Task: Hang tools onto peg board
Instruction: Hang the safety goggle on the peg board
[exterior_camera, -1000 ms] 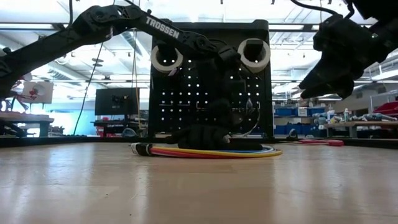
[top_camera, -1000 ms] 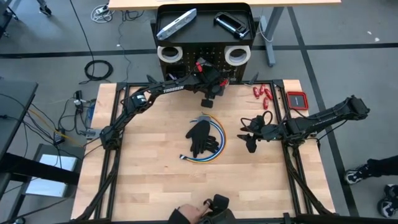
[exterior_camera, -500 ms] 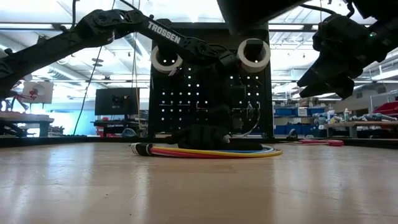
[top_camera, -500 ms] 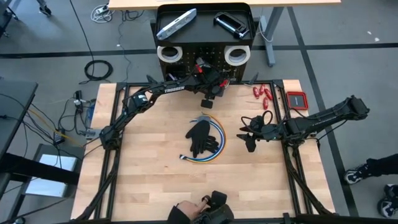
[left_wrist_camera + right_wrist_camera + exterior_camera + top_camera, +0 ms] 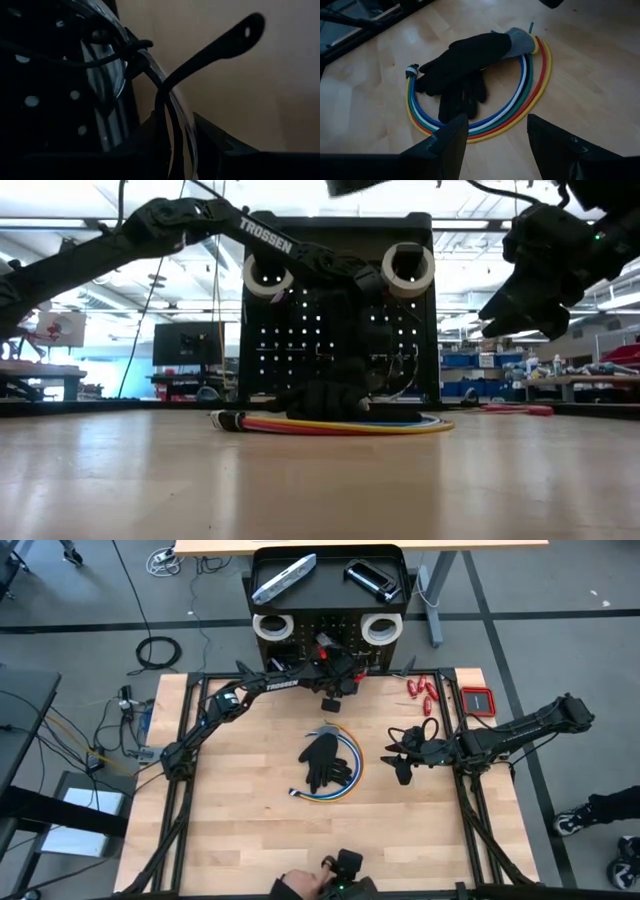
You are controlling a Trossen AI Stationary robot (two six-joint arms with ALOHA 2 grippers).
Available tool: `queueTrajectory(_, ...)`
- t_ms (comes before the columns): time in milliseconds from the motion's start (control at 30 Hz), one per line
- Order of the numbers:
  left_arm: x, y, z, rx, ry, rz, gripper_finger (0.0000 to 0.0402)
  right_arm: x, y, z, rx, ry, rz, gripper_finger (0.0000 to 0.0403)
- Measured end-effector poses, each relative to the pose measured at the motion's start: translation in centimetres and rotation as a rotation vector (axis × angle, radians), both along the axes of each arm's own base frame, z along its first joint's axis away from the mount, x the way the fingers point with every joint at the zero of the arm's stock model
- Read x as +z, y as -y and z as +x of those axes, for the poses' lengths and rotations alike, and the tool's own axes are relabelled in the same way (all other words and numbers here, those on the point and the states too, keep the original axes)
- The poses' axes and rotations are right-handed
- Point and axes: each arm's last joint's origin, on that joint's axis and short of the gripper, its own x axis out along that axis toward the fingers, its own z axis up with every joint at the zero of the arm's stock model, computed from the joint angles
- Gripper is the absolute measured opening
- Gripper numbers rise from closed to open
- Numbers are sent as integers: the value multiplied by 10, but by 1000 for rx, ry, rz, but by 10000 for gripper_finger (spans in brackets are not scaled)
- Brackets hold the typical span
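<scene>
The black peg board point(image 5: 325, 635) stands at the table's far edge. Two white tape rolls point(image 5: 271, 627) point(image 5: 380, 630) hang on its face. A silver bar point(image 5: 283, 578) and a black clamp point(image 5: 372, 578) lie in its top tray. My left gripper point(image 5: 338, 675) is right in front of the panel point(image 5: 40, 100), shut on clear safety glasses point(image 5: 175, 100) with black temples. My right gripper point(image 5: 403, 768) hovers open over the table's right half, beside black gloves point(image 5: 465, 65) that lie on a coil of coloured cables point(image 5: 530, 95). My left gripper pinches the glasses between its two fingers at the clear lens edge point(image 5: 167, 125), slanting down toward the panel. The glasses are clear of the table, and one black temple point(image 5: 220, 45) sticks out away from the board. Whether they touch the dark hook point(image 5: 135, 47) by the panel I cannot tell.
Small red-handled tools point(image 5: 422, 692) and a red flat case point(image 5: 478, 700) lie at the table's far right corner. A person's hand point(image 5: 335, 875) with a dark object is at the near edge. Bare wood lies to the left of the gloves and toward the near edge.
My left wrist has turned a little in front of the peg board, with the glasses still in its fingers. The person's hand at the near edge has shifted slightly.
</scene>
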Motion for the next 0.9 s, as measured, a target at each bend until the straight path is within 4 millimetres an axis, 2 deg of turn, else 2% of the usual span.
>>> queueTrajectory(267, 8, 3, 3, -9, -15, 40, 94, 0, 0, 0, 2, -3, -2, 213)
queueTrajectory(533, 29, 14, 14, -74, 55, 27, 94, 0, 0, 0, 2, -4, -2, 213)
queueTrajectory(767, 27, 17, 12, -53, 37, -6, 94, 0, 0, 0, 14, -6, 7, 213)
queueTrajectory(900, 25, 7, 6, -18, 57, -41, 94, 0, 0, 0, 18, -7, 6, 213)
